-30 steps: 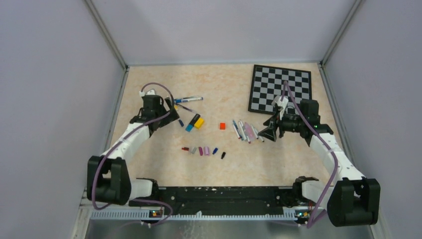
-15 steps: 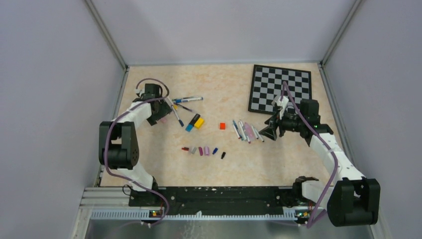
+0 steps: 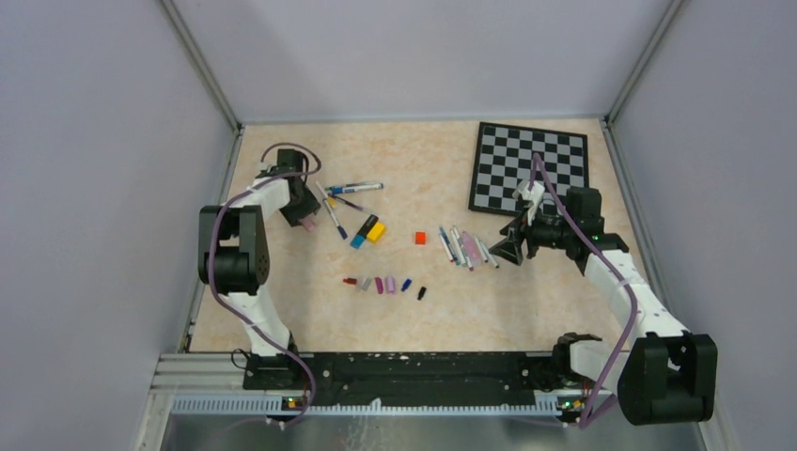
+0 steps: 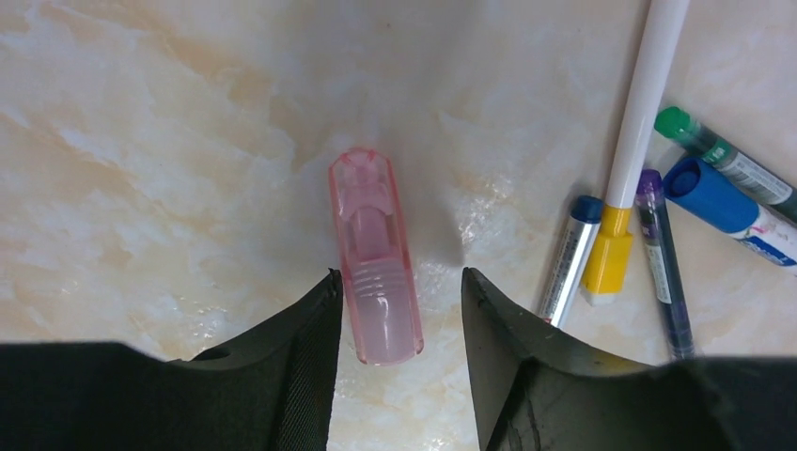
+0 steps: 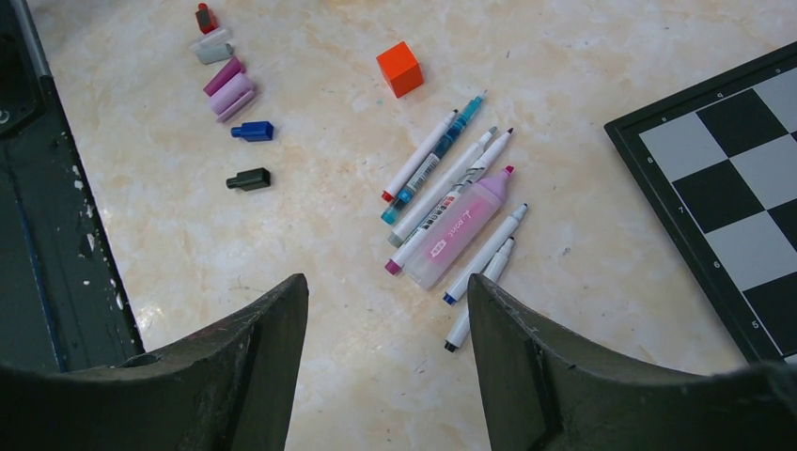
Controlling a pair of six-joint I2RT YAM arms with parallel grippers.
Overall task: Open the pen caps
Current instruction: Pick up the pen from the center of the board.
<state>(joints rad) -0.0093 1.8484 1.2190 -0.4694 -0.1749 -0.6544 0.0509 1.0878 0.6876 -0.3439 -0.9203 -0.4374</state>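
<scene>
A translucent pink pen cap (image 4: 376, 249) lies flat on the table between the jaws of my left gripper (image 4: 400, 274), which is open; the left finger (image 4: 315, 319) is almost against it. In the top view this gripper (image 3: 303, 210) is at the far left by a loose group of pens (image 3: 343, 197). My right gripper (image 5: 387, 282) is open and empty, hovering just near of a cluster of several uncapped pens (image 5: 451, 202). A row of removed caps (image 5: 230, 89) lies further left, seen mid-table in the top view (image 3: 385, 284).
A white pen with a yellow end (image 4: 630, 141) and blue, green and purple pens lie right of the left gripper. Cyan and yellow caps (image 3: 367, 235) and a red cube (image 3: 420, 238) sit mid-table. A chessboard (image 3: 531, 169) lies far right.
The left arm's elbow has swung up and a little to the right, and its gripper has shifted slightly over the pink cap. The right arm has hardly moved.
</scene>
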